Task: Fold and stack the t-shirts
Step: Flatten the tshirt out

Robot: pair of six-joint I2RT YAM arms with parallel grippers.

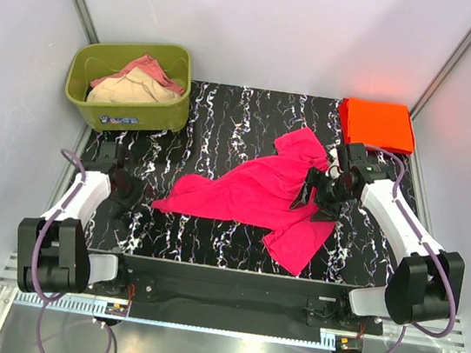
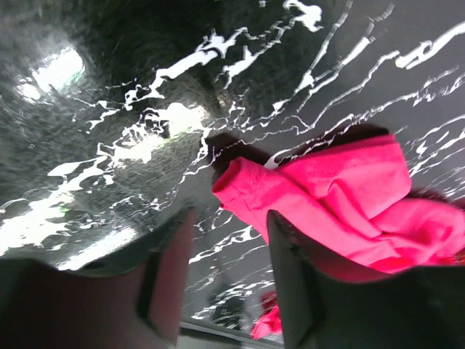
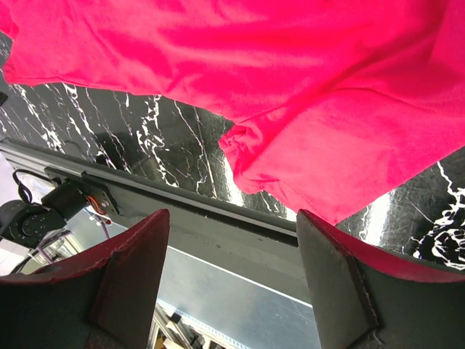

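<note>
From overhead we get the whole layout. The crumpled hot pink cloth t-shirt sprawls unfolded across the middle of the black, white-veined marble table. The bright orange-red cloth t-shirt sits neatly folded at the far right corner. An olive-green plastic tub holding pinkish and cream cloth sits at the far left corner. Only this view catches the orange shirt and the tub.

The wrist cameras give us the tools up close. The left tool is released, its two fingers apart with only bare table between them. A hemmed corner of the pink shirt lies just ahead of the gap, off toward the finger on the right of that picture, and it looks close but clear of the finger. Overhead agrees, with that tool just beside the shirt's left tip.

The right tool is spread wide too, gripping nothing. Pink cloth fills the top of its view, with a doubled-over edge lying ahead of the gap. From overhead it hangs over the right part of the pink shirt, but we can't tell whether it touches the cloth.
</note>
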